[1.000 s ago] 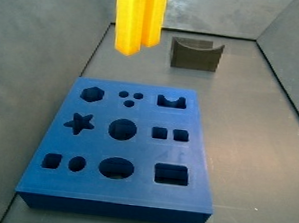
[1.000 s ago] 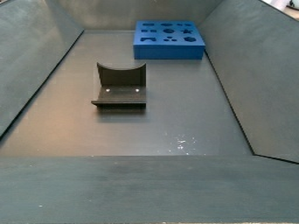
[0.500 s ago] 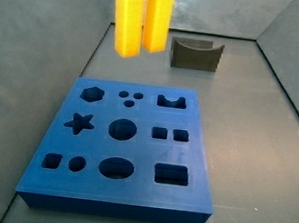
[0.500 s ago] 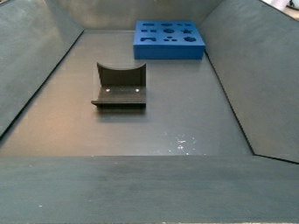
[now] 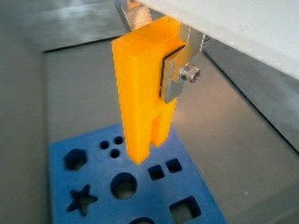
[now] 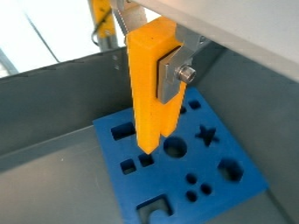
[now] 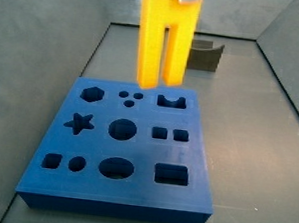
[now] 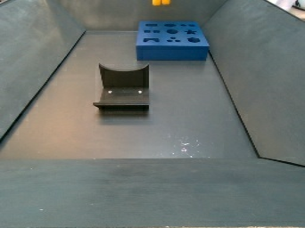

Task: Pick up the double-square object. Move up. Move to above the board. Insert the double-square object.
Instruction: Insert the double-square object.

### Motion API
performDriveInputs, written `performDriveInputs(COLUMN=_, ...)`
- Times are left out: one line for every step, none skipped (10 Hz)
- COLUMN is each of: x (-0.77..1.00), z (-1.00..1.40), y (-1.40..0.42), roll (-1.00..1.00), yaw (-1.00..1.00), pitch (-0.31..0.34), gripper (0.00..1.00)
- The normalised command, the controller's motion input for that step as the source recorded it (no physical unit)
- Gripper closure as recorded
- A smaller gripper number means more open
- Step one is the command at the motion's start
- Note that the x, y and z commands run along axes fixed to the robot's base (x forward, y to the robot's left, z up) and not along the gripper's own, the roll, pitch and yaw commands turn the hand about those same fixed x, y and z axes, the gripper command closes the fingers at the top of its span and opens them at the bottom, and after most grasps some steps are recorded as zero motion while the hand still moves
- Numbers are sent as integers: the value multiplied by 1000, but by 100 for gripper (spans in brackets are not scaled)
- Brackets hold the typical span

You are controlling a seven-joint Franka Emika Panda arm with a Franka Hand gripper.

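The gripper [image 5: 163,66] hangs high over the blue slab, its silver finger plates pinching the double-square object [image 5: 145,92] near the upper end, so the yellow-orange peg hangs upright with its free end pointing down. In both wrist views that lower end hovers well clear of the board [image 5: 187,184], over the region of the 2 small square cut-outs [image 5: 163,168]; in a wrist view [image 6: 156,87] the tip lines up roughly with those paired squares [image 6: 139,161], though the exact offset cannot be judged. In a side view the peg [image 7: 164,35] is seen above the far edge of the board [image 7: 118,181], with the dark fixture [image 7: 206,55] behind it on the surface; in a side view from the far end only a sliver of yellow [image 8: 160,4] shows at the top edge, above the board [image 8: 173,41], and the fixture [image 8: 123,87] stands nearer the camera. By my reading the step in hand is the move to above the board, nearly finished. The next move calls for fine alignment of the peg's 2 bars with the 2 square holes, then a straight, vertical descent with the grip kept firm.
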Motion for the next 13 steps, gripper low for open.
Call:
performDriveInputs(x=0, z=-317, y=0, roll=6, yaw=-1000, pitch=-30, gripper=100)
performDriveInputs(x=40, z=-237, y=-3, roll=0, yaw=-989, pitch=-21, gripper=100)
performDriveInputs(x=100, z=-231, y=-11, roll=0, yaw=-940, pitch=-27, gripper=100)
performDriveInputs(x=157, z=-243, y=-29, roll=0, yaw=-889, pitch=-20, gripper=100)
performDriveInputs(x=380, z=-269, y=-66, roll=9, yaw=-691, pitch=-6, gripper=100)
performDriveInputs(x=609, z=-269, y=-117, roll=11, yaw=-471, pitch=-3, gripper=100)
performDriveInputs(x=694, z=-263, y=-134, roll=9, yaw=-391, pitch=-4, gripper=100)
performDriveInputs(x=703, z=-297, y=-157, roll=13, yaw=-363, pitch=-6, gripper=100)
performDriveInputs(x=660, z=-340, y=-197, roll=29, yaw=-369, pitch=-1, gripper=100)
performDriveInputs(x=243, z=-371, y=-97, roll=46, yaw=-243, pitch=0, gripper=100)
performDriveInputs(x=26, z=0, y=0, roll=0, yaw=0, pitch=0, gripper=100)
performDriveInputs(x=309, z=-111, y=0, roll=0, yaw=226, pitch=0, gripper=100)
performDriveInputs(x=389, z=-326, y=-60, roll=59, yaw=423, pitch=0, gripper=100)
